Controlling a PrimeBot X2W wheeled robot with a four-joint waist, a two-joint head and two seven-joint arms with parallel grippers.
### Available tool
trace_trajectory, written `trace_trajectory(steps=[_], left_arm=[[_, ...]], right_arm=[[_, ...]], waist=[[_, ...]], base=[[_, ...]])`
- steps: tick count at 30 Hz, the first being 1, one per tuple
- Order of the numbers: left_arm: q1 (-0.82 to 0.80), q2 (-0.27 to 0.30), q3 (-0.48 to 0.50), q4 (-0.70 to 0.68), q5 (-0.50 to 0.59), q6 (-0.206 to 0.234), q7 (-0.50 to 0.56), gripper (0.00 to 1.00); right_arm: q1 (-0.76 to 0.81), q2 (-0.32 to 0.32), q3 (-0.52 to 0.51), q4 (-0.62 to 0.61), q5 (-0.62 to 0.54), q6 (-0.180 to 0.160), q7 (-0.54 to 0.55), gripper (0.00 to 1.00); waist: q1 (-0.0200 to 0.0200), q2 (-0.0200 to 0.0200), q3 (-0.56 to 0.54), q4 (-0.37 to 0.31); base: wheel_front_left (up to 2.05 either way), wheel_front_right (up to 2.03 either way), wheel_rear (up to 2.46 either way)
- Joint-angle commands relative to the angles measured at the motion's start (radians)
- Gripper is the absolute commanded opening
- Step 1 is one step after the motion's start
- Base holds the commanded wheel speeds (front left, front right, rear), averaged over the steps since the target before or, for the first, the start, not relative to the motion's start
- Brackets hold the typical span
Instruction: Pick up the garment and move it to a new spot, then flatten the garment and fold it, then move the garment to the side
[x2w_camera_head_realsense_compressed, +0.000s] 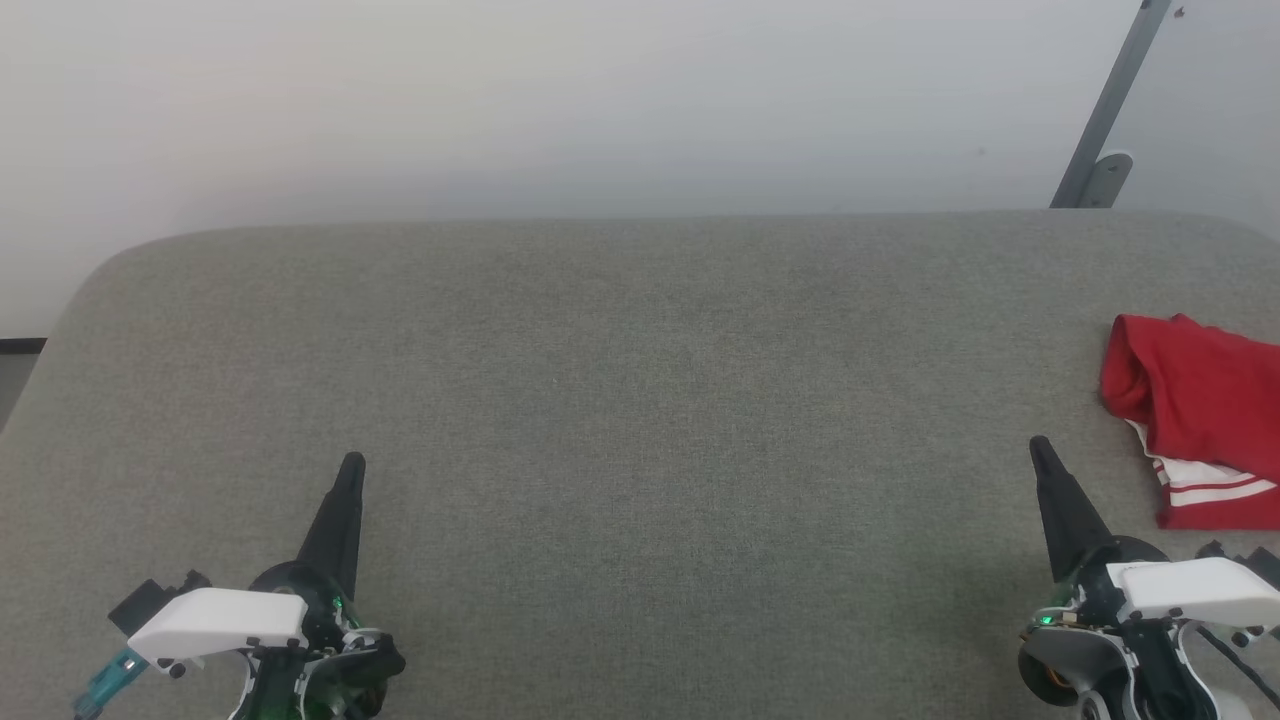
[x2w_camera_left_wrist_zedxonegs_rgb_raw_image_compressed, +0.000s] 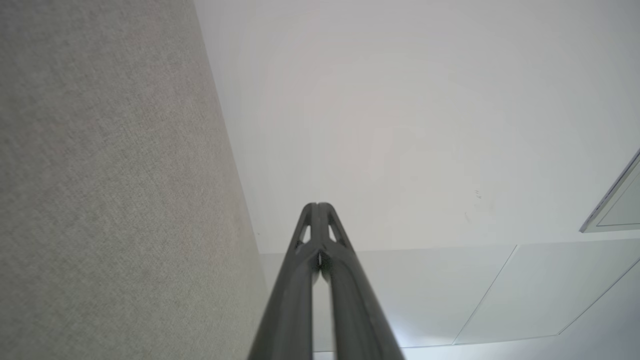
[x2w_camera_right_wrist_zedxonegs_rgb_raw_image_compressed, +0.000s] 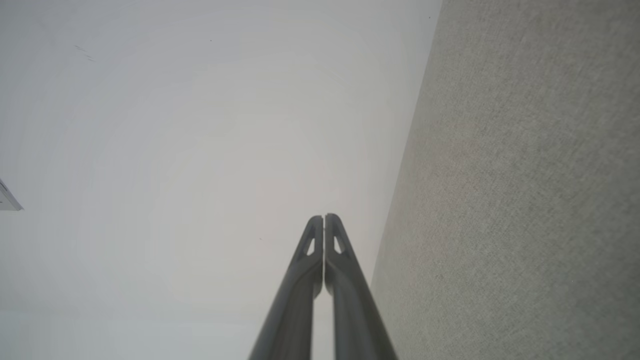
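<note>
The left gripper (x2w_camera_left_wrist_zedxonegs_rgb_raw_image_compressed: 317, 206) is nearest the lens. Its two dark fingers (x2w_camera_left_wrist_zedxonegs_rgb_raw_image_compressed: 292, 290) are pressed together along their length, tips touching, with nothing between them. The right gripper (x2w_camera_right_wrist_zedxonegs_rgb_raw_image_compressed: 324, 217) is the same: jaws closed to a thin seam and holding nothing. Neither pair touches the cloth or the pad below.

From the head, both grippers sit low in front of the robot with their fingers pointing away from it. That looks like a parked pose, not a reach. The right one is near the garment (x2w_camera_head_realsense_compressed: 1195, 400), just in from its near corner, with a strip of bare pad between them. The left one is well apart from it, far across on the other side.

The garment is a compact red bundle with a white panel and red-and-white striped trim showing along its near edge. It lies on the grey padded table (x2w_camera_head_realsense_compressed: 640, 380) and the picture's edge cuts it off, so I cannot tell whether it is neatly folded or only bunched up. No numerals show.

Out from the garment toward the left gripper, the pad is plain. Behind the garment a grey metal bar (x2w_camera_head_realsense_compressed: 1108, 110) leans up the pale wall (x2w_camera_head_realsense_compressed: 600, 100).

With both pairs of fingers closed and idle, I judge the arms to be between steps. The closer right gripper would need to open before it could take the cloth.
</note>
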Motion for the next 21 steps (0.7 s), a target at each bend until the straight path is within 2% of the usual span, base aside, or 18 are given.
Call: trace_trajectory(steps=[1, 21], left_arm=[[-0.013, -0.001, 0.003, 0.0, -0.002, -0.003, 0.002, 0.0], [-0.013, -0.001, 0.003, 0.0, -0.003, -0.003, 0.001, 0.0]], right_arm=[[-0.007, 0.003, 0.001, -0.004, 0.004, 0.0, 0.003, 0.0], [-0.006, 0.003, 0.001, -0.004, 0.004, 0.0, 0.003, 0.0]], waist=[[0.0, 0.0, 0.0, 0.0], [0.0, 0.0, 0.0, 0.0]], base=[[0.0, 0.0, 0.0], [0.0, 0.0, 0.0]])
